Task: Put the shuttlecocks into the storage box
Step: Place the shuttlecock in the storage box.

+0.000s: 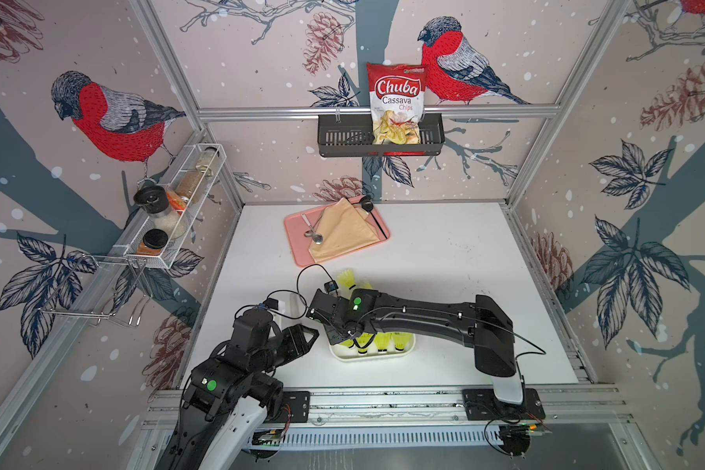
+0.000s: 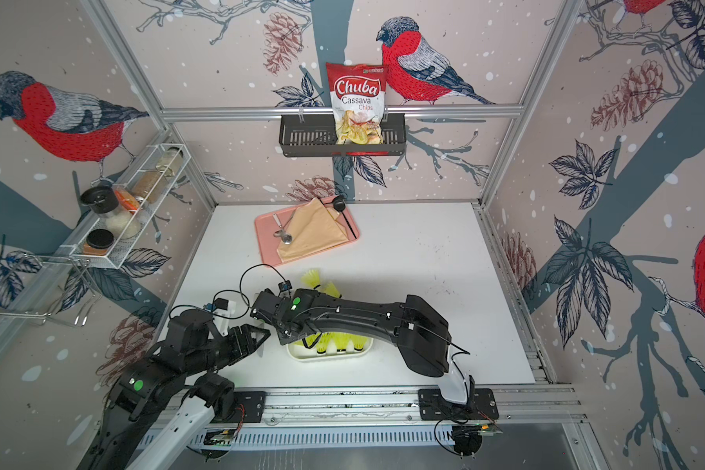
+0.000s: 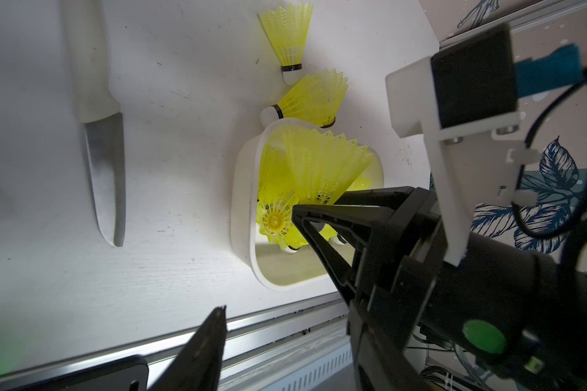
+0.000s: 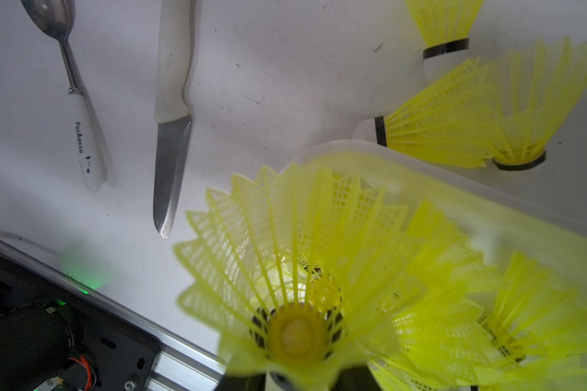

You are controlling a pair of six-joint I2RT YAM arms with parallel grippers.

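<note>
Starting over on my left: a white-handled spoon (image 4: 84,142) lies flat on the table (image 1: 444,264). A white-handled knife (image 4: 172,135) lies beside it on the side nearer the box, the two roughly parallel and not touching. My left gripper (image 1: 311,337) hovers near the knife, jaws standing apart with nothing between them, pointed toward the storage box (image 1: 369,359). That box sits close to the table's front edge, between my two arm bases.

My right gripper (image 3: 319,220) is over the box's left end, clamped on the base of one shuttlecock (image 4: 295,264), its skirt flaring up toward the wrist camera. Can't tell if it's touching the ones underneath. Several more shuttlecocks (image 1: 399,344) are in the box already. Three loose shuttlecocks (image 3: 287,37) lie on the table just behind the box's far rim, one of them right up against it.
</note>
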